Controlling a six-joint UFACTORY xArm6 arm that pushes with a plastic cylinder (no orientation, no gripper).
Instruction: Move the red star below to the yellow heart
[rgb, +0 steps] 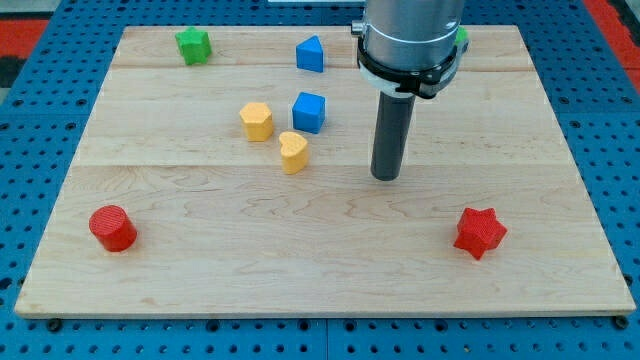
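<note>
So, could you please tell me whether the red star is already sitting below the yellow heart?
Not yet. The red star lies near the view's bottom right, far from the yellow heart; my tip stands between them, touching neither.

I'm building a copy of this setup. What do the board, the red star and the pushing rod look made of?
Board: pale wood, visible grain and plank seams, matte.
Red star: probably moulded plastic or painted wood; uniform colour, slight sheen.
Rod, ending at my tip up-left of the star: dark, smooth, perhaps plastic or metal.

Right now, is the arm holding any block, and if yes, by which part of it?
Nothing is held. My tip stands free on the board, touching no block: the yellow heart lies to the view's left, the red star lower right.
</note>
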